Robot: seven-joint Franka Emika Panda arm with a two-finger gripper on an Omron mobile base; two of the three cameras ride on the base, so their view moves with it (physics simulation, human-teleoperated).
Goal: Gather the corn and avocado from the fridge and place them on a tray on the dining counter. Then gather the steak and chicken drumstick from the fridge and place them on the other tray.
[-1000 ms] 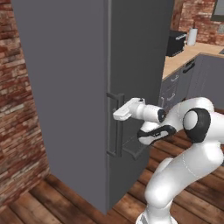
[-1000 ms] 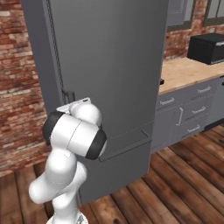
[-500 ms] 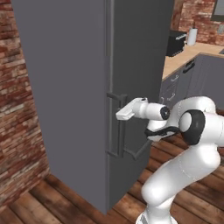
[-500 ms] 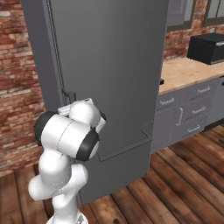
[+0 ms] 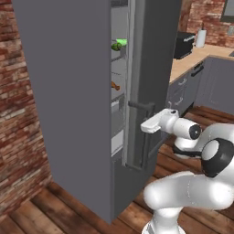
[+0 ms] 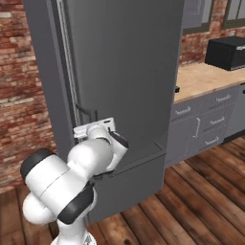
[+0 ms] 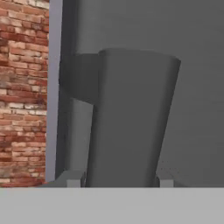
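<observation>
The tall grey fridge (image 5: pixel 68 91) has its door (image 5: pixel 155 68) pulled ajar, and a narrow slice of the shelves shows in the left base view. A small green item (image 5: pixel 118 45) lies on an upper shelf and a brownish one (image 5: pixel 115 85) on a shelf below; I cannot tell which foods they are. My gripper (image 5: pixel 145 127) is shut on the vertical door handle (image 5: pixel 145 144). In the hand view the handle (image 7: pixel 131 118) fills the gap between the fingertips (image 7: pixel 74 178). From the right my gripper (image 6: pixel 88 129) sits at the door's left edge. Trays and dining counter are hidden or out of view.
A brick wall (image 5: pixel 18 137) stands left of the fridge. To the right runs a wooden-topped counter (image 6: pixel 206 79) over grey drawers (image 6: pixel 201 129), with a black microwave (image 6: pixel 225 52) on it. Wooden floor (image 6: pixel 191 206) lies open in front.
The fridge door was closed and has now swung ajar, baring the shelf edges. My hand has stayed on the handle and come back toward the base with it.
</observation>
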